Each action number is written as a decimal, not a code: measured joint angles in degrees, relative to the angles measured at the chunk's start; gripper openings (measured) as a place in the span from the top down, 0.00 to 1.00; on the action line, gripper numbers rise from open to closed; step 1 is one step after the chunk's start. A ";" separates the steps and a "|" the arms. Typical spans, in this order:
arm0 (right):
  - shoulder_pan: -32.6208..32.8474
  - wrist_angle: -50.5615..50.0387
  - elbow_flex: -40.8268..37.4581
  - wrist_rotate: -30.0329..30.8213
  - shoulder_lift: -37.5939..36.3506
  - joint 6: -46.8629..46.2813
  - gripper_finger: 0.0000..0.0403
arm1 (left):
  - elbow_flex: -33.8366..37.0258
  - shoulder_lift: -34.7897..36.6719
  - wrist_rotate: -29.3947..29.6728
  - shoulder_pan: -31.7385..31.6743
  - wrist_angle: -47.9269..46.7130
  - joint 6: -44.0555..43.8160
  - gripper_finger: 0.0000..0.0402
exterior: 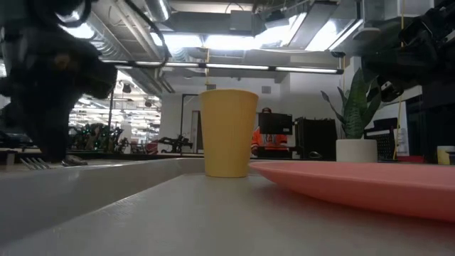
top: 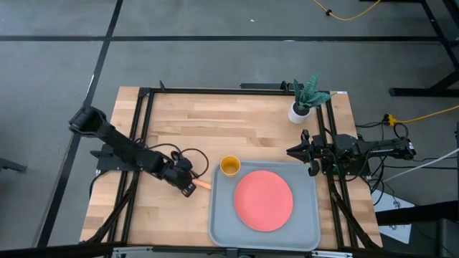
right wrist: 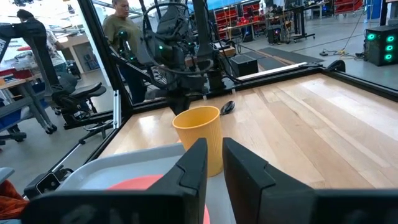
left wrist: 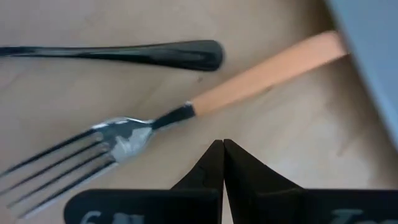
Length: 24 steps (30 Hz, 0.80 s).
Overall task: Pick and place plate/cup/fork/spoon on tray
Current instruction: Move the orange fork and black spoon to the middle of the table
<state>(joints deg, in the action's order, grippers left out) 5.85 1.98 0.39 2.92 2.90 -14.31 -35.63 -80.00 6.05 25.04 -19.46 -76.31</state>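
The coral-pink plate [top: 263, 201] lies flat in the grey tray [top: 222, 215]. The yellow-orange cup [top: 229, 166] stands upright in the tray's far left corner. The fork [left wrist: 186, 112], with an orange handle and silver tines, lies on the wood just left of the tray. The dark spoon's handle [left wrist: 155, 53] lies beside the fork, and its bowl shows in the right wrist view [right wrist: 227, 107]. My left gripper [top: 188, 186] is shut, with its tips [left wrist: 224, 148] close beside the fork's neck. My right gripper [top: 305, 154] is slightly open and empty over the tray's far right corner.
A white pot with a green plant [top: 301, 107] stands at the table's far right corner. The black frame rails [top: 143, 129] run along the table's sides. People and equipment show in the room beyond [right wrist: 124, 25]. Bare wood [top: 229, 122] lies behind the tray.
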 joint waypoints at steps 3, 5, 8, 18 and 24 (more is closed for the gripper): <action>0.00 0.00 0.00 0.00 0.00 0.00 0.86 | 0.00 -0.75 -0.40 -1.19 -0.07 1.21 1.00; 0.00 0.00 0.01 0.00 0.00 0.00 0.86 | -0.01 -0.73 -0.91 -2.11 -0.50 2.92 1.00; 0.00 0.00 0.01 0.00 0.00 0.00 0.86 | -0.01 -0.73 -2.29 -3.96 -3.35 5.54 1.00; 0.00 0.00 0.01 -0.01 0.00 0.00 0.86 | -0.01 -0.73 -4.16 -12.28 -10.66 12.69 1.00; 0.00 0.00 0.01 0.00 0.00 0.00 0.86 | -0.01 -0.73 -3.45 -18.26 -10.72 19.32 1.00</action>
<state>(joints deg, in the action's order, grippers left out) 5.85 1.98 0.40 2.92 2.90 -14.31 -35.64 -80.73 2.60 6.78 -30.17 -56.99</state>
